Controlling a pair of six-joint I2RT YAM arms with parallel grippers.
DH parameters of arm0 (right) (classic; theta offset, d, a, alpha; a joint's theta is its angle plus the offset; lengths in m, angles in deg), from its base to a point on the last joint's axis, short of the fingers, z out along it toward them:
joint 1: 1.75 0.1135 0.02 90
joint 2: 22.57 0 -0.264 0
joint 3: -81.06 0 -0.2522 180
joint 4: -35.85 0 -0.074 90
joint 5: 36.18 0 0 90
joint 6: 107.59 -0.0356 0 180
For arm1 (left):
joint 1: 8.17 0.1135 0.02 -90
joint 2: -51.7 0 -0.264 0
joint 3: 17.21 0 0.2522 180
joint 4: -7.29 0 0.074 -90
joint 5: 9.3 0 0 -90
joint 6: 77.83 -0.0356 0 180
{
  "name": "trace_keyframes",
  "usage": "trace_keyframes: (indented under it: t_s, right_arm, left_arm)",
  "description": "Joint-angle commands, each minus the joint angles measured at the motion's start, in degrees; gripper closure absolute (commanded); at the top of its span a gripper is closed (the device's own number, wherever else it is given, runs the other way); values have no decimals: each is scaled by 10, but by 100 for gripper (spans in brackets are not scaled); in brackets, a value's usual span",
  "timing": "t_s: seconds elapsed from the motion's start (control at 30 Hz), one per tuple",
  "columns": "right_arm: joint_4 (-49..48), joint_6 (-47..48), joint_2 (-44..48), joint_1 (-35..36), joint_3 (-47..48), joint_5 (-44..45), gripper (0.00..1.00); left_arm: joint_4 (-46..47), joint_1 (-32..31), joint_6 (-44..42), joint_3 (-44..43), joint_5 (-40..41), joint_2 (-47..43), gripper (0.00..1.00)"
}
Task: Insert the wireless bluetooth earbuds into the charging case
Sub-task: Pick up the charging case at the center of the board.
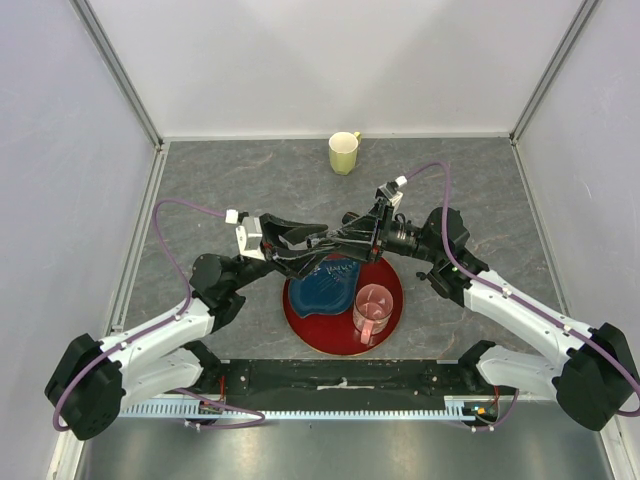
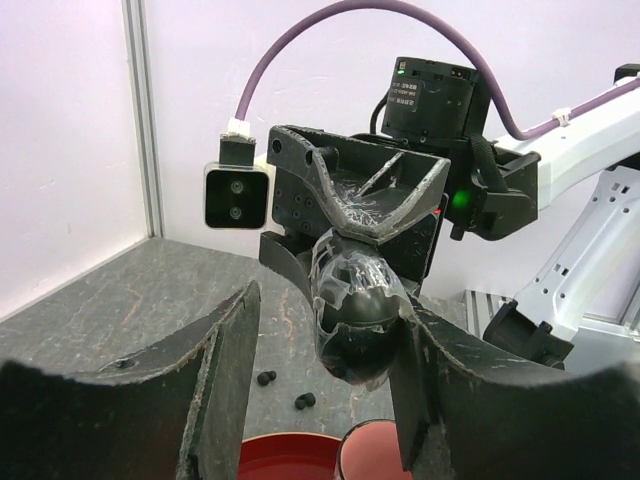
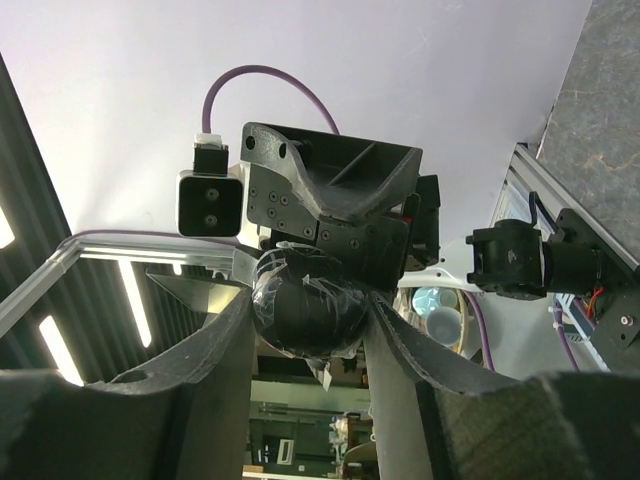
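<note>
Above the plate [image 1: 305,338], my right gripper [image 3: 308,305] clamps the case [image 2: 352,330], my left gripper [image 2: 328,310] brackets it, gripping or not I cannot tell, and two earbuds [image 2: 266,377] lie on the worktop [image 2: 150,300], none inserted yet.

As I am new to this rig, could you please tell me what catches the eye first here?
The black case, wrapped in clear film, is held in mid-air by the right hand, the left hand flanking it, above the red plate. A yellow mug stands alone at the far edge.
</note>
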State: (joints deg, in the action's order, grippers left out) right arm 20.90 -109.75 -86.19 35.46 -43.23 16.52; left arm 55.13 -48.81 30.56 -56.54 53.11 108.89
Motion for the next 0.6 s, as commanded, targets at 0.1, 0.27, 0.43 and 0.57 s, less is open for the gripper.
trace_keyframes:
  t_s: [0.1, 0.27, 0.43, 0.57]
  right_arm:
    - [-22, -3, 4, 1, 2, -4, 89]
    - [-25, -4, 6, 1, 4, -2, 90]
    - [-25, -4, 7, 1, 2, -1, 89]
    - [-21, -4, 6, 1, 2, -2, 89]
  left_arm:
    - [-3, -1, 9, -24, -6, -1, 42]
    - [-14, -1, 9, -27, -7, 2, 42]
    - [-16, -1, 9, -31, -8, 6, 41]
    - [-16, -1, 9, -33, -6, 7, 50]
